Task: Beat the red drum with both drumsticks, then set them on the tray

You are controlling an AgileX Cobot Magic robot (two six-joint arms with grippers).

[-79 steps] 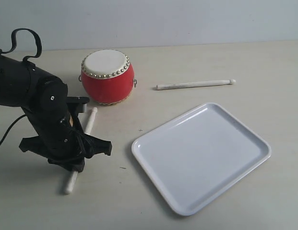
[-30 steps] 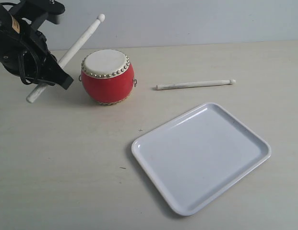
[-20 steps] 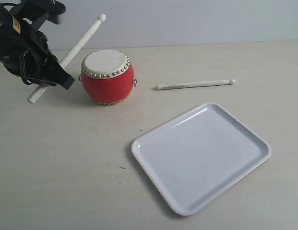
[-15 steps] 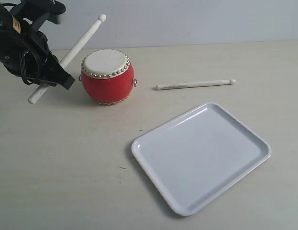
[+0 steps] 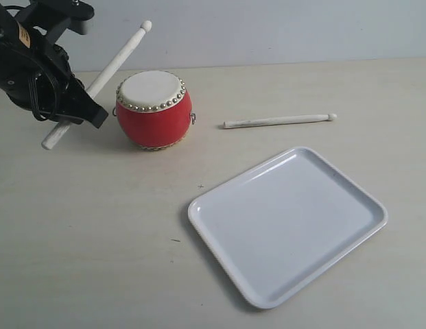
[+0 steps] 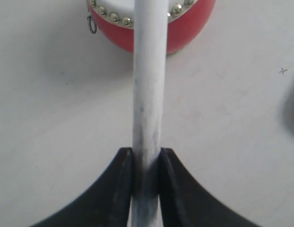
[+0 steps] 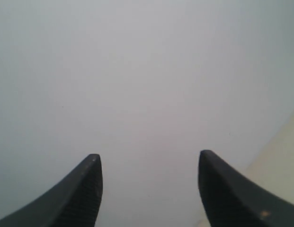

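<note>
Matte tabletop (image 5: 96,240), glossy drum (image 5: 155,123), flat tray (image 5: 288,226)

You are looking at one red drum (image 5: 154,110), one tray (image 5: 288,226) and two drumsticks: one drumstick (image 5: 278,121) is lying near the table's (image 5: 96,240) far edge, the other drumstick (image 5: 116,60) is tilting above its far left corner.

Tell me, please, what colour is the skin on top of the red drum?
Cream-white; the drum skin shows best in the exterior view.
</note>
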